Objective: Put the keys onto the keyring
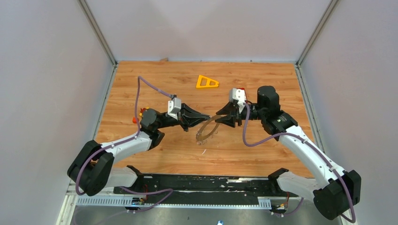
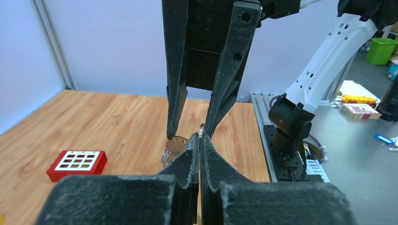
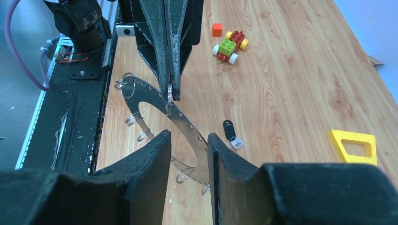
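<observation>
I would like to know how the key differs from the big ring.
Size: the key is tiny; the ring is far wider. Look: the key has a black head and a silvery part; the ring is a thin greyish band with small holes along it. State: the key lies on the table, untouched; the ring is tilted, pinched by the right gripper. Both are flat.

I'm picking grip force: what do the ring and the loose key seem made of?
The keyring looks like thin shiny grey metal: the table reflects in it. The key: matte black plastic-looking head, shiny silvery metal tab.
</observation>
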Controlling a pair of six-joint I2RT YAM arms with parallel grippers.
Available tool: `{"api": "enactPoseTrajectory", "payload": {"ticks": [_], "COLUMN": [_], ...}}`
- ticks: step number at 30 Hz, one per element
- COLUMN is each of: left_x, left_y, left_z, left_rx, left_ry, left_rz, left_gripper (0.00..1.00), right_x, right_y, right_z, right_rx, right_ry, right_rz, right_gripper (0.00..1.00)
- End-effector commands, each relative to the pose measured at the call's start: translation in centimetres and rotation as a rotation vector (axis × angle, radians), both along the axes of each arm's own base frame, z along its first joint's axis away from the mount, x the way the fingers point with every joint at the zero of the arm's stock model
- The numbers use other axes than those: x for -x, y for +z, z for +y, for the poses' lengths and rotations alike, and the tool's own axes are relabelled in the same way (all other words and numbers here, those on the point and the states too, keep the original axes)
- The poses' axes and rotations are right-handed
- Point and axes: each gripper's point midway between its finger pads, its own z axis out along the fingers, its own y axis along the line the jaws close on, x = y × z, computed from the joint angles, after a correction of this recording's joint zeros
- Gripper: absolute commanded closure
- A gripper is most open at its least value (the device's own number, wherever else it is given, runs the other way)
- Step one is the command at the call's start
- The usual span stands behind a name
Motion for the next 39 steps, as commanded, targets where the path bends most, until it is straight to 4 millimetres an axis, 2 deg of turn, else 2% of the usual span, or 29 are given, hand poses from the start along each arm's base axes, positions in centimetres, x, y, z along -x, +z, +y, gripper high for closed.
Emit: {"api": "enactPoseTrajectory", "payload": {"ticks": [1, 10, 17, 22, 28, 33, 39], "left_x": [0.5, 0.1, -0.4, -0.5, -0.1, 0.3, 0.5], "left_y": [2.1, 1.7, 1.3, 1.2, 1.3, 1.2, 1.2], "left_z": [0.4, 0.4, 0.4, 0.4, 0.3, 0.2, 0.0], "left_rx": [0.084, 0.085, 0.084, 0.081, 0.082, 0.083, 0.085], "left_ry": [-0.005, 0.022, 0.043, 0.049, 0.029, 0.013, 0.009], "left_rz": [-0.054, -0.046, -0.034, -0.036, -0.039, -0.045, -0.047], "left_gripper": [1.00, 1.00, 1.00, 1.00, 1.00, 1.00, 1.00], "right_x": [1.0, 1.0, 2.7, 3.3, 1.8, 1.1, 1.7], "right_y": [1.2, 2.4, 3.7, 3.0, 1.8, 1.6, 1.8], "right_z": [0.4, -0.6, -1.1, -0.7, 0.3, 1.0, 1.7], "right_rx": [-0.039, -0.034, -0.036, -0.045, -0.048, -0.049, -0.057], "right_ry": [0.075, 0.026, 0.067, 0.120, 0.113, 0.123, 0.155], "right_rz": [-0.019, -0.092, -0.143, -0.107, -0.026, 0.010, 0.033], "right_gripper": [0.66, 0.63, 0.61, 0.60, 0.62, 0.63, 0.65]}}
